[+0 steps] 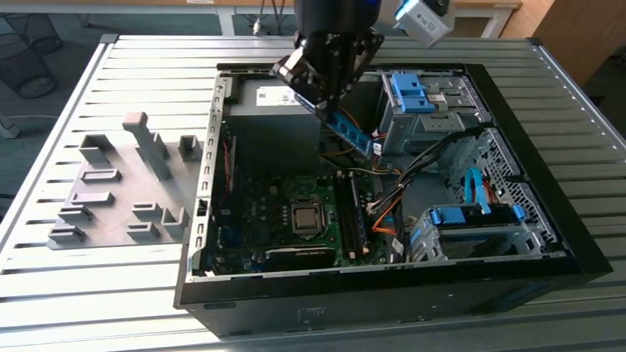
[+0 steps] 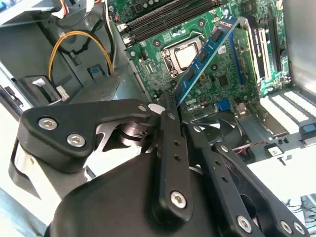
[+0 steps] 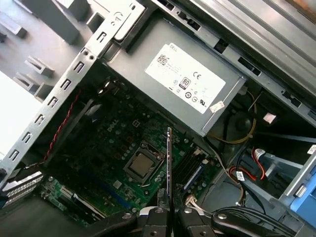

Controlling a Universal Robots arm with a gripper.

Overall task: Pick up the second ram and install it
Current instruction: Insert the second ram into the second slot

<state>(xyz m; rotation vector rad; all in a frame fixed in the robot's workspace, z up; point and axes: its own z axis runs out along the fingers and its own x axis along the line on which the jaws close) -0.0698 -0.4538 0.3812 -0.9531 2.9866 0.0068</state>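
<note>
Gripper (image 1: 338,110) is closed on the second ram (image 1: 354,136), pinching the stick partway along its length between its fingers (image 2: 168,106) — the rest of the stick sticks out free on each side of the grip. In the exterior view the ram hangs tilted in the air above the open computer case (image 1: 518,253), over the area between the power supply (image 1: 269,99) and the blue drive bay (image 1: 411,92), clear of the motherboard (image 1: 284,220). In the second wrist view the blue board with dark chips (image 2: 207,52) runs away from the black gripper body toward the CPU socket (image 2: 183,53), not touching anything. In the first wrist view the stick shows edge-on as a thin line (image 3: 169,158) rising from the fingers (image 3: 159,207), with the socket (image 3: 143,165) just beside it — memory slots (image 3: 190,173) on the other side. Grey holder blocks (image 1: 113,194) sit on the slatted table (image 1: 78,293), at the exterior view's left of the case.
</note>
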